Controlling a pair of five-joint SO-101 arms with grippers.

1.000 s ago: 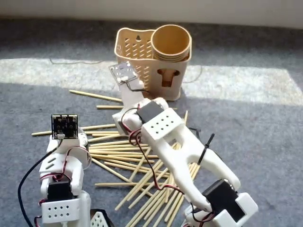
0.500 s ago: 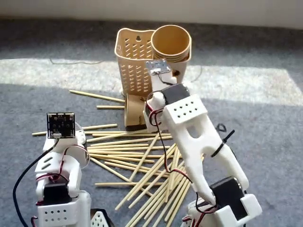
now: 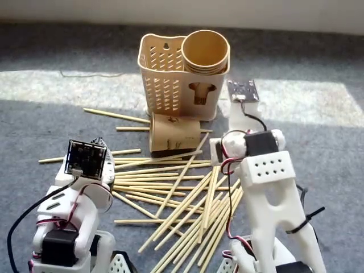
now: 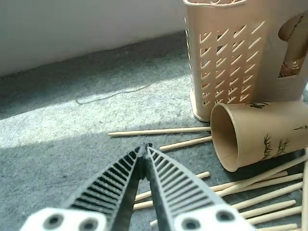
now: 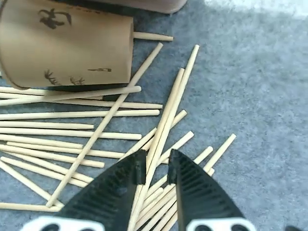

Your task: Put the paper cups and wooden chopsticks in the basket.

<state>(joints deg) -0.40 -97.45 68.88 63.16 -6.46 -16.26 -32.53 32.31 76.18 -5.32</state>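
Over on the left side, left gripper point(image 4: 144, 150): fingers pinched together tip to tip, holding nothing, hanging well above the table point(image 3: 318, 153) by the edge of the scattered wooden chopsticks point(image 3: 170, 193).

Across on the other side, right gripper point(image 5: 156, 166): fingers a narrow slit apart, empty, poised straight over the thick of the pile, straddling a stick running lengthwise out past the tips. Good crosswise bite there by the look of it, so probably the right arm's pick. Crowded, though: neighbours touching on both sides, likely to come up in twos or threes.

Just beyond the pile, a paper cup point(image 3: 173, 135) tipped on its side, long axis across the table, mouth turned toward the left arm, a couple of sticks lying against it.

Just behind that, the basket point(image 3: 162, 74), upright, stacked cups point(image 3: 206, 51) already in one end, free room in the other. Open table on the right arm's side for swinging clear.
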